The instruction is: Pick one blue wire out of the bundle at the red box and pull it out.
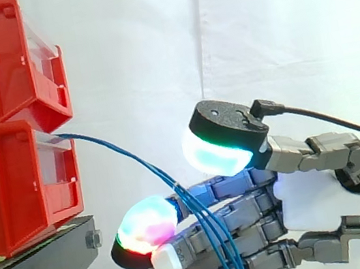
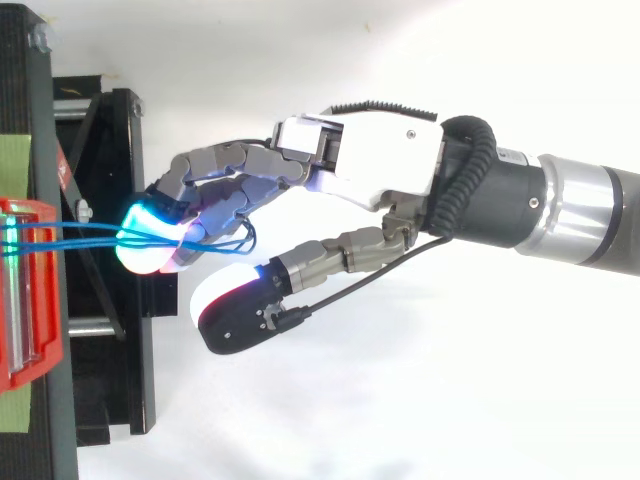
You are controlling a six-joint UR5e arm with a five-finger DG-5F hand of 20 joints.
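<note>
The hand (image 1: 316,201) is held open: the fingers (image 1: 248,213) are stretched almost straight toward the red box (image 1: 10,190), and the thumb (image 1: 216,145) is raised clear of them, so nothing is seen to be clamped. The blue wires (image 1: 128,153) are rooted in the box ahead of the fingertips, arched back through the gap under the thumb, and draped across the fingers before dropping away below the hand. The step in hand is judged to be the singling-out, since several strands are lying together across the fingers. One strand should be separated first, preferably the one nearest the thumb pad. The thumb should then be brought down on it against a single fingertip, so that its neighbours are left outside the pinch. The pinch is best made out at the pads rather than deep toward the palm, where the strands are bunched. Once one wire is held firmly, the pull should be made straight back along the wrist, away from the box, and slowly, so that slip or a dragged second strand can be noticed.
</note>
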